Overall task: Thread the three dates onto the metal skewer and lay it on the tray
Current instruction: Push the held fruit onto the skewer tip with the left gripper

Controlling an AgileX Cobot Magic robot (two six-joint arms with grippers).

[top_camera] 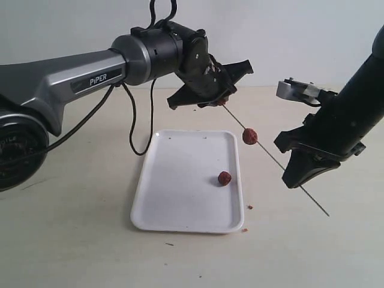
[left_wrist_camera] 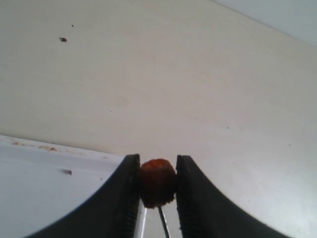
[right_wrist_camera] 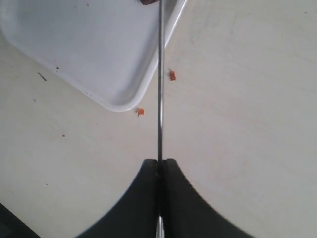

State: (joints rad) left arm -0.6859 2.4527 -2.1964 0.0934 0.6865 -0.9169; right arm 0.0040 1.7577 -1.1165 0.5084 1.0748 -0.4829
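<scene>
My metal skewer [top_camera: 273,157] slants in the air by the edge of the white tray [top_camera: 174,180]. My right pincer [right_wrist_camera: 159,164] is squeezed tight on its lower part. The first date [top_camera: 249,136] sits partway up it. My left pincer [left_wrist_camera: 157,166] pinches the second date [left_wrist_camera: 157,182] at the skewer's top end. The third date [top_camera: 224,178] lies on the tray. Tiny red crumbs [right_wrist_camera: 172,75] lie on the table [top_camera: 312,252] nearby.

A white tray [top_camera: 180,180] is standing out brightly on a plain cream table [top_camera: 72,252].
The first date [top_camera: 224,177], second date [top_camera: 249,136] and third date [left_wrist_camera: 157,182] are showing wrinkled, dark reddish-brown skin. The metal skewer [top_camera: 273,156] is gleaming dark grey. The left gripper [left_wrist_camera: 157,161] and right gripper [right_wrist_camera: 159,162] are appearing matte black, and orange-red crumbs [right_wrist_camera: 140,112] are dotting the cream.
</scene>
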